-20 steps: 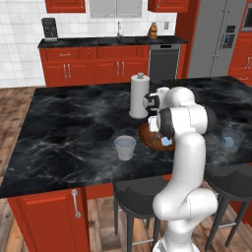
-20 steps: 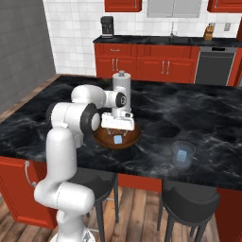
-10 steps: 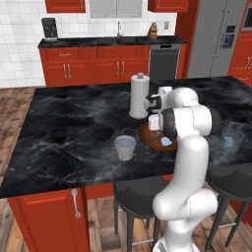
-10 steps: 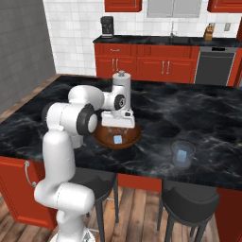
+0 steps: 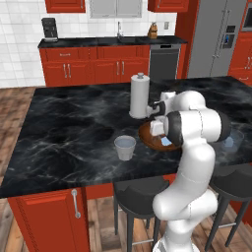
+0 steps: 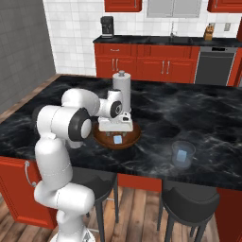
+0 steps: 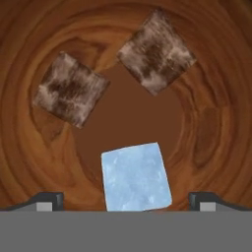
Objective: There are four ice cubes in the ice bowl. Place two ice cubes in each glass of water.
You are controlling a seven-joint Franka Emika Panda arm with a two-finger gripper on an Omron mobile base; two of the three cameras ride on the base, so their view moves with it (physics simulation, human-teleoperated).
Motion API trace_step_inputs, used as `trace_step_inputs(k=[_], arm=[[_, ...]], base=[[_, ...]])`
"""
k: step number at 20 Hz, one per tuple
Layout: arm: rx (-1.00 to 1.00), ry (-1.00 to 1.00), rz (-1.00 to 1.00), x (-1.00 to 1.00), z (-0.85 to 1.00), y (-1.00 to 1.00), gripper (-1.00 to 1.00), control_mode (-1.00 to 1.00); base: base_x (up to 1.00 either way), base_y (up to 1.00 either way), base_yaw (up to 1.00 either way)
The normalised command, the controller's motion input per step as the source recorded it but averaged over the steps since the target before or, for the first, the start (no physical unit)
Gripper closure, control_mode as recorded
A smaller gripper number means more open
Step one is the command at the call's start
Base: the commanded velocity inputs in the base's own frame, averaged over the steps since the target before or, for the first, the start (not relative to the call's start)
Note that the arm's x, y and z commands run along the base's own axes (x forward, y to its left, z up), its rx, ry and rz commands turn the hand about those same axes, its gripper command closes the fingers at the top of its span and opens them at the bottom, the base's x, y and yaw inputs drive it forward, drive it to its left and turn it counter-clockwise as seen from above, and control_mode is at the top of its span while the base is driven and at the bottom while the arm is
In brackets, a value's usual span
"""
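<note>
The gripper (image 7: 126, 199) hangs low inside the bowl (image 7: 216, 74), its two fingers (image 7: 47, 199) spread as wide as they go and holding nothing. Between them, right at the near edge of the hand view, sits one pale blue cube (image 7: 136, 177); it is turned a little, so its faces are not square to the pads. Two more squarish pieces (image 7: 71, 88) lie farther in, but they look brown and mottled (I can't tell whether those are clear cubes showing the wood beneath or something else).

From the right base view the bowl (image 6: 101, 138) sits on the counter (image 6: 208, 113) just in front of the towel roll (image 6: 121, 92), with a cube (image 6: 117, 139) visible in it and the hand (image 6: 115, 124) pressed down over it. One glass (image 6: 183, 154) stands well to the right of the bowl, the other (image 5: 125, 147) just to its left in the left base view.

What worries me is the twist of that cube: closing on corners rather than flats could squirt it sideways up the curved wooden wall, or pinch it so thinly it drops on the way to a glass. The fingertips are also close to the bowl floor, so any further descent could jam them into the wood and shove the bowl toward the roll. The glass on the right is a long carry, and a weak grip would likely fail over the counter there.
</note>
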Motion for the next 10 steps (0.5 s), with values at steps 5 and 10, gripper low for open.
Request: trace_step_inputs(k=[5, 10], arm=[[0.00, 0.00, 0.06, 0.30, -0.04, 0.00, -1.00, -1.00], [0.00, 0.00, 0.07, 0.25, 0.00, 0.00, -1.00, -1.00]], base=[[0.00, 0.00, 0.00], [0.00, 0.00, 0.00]])
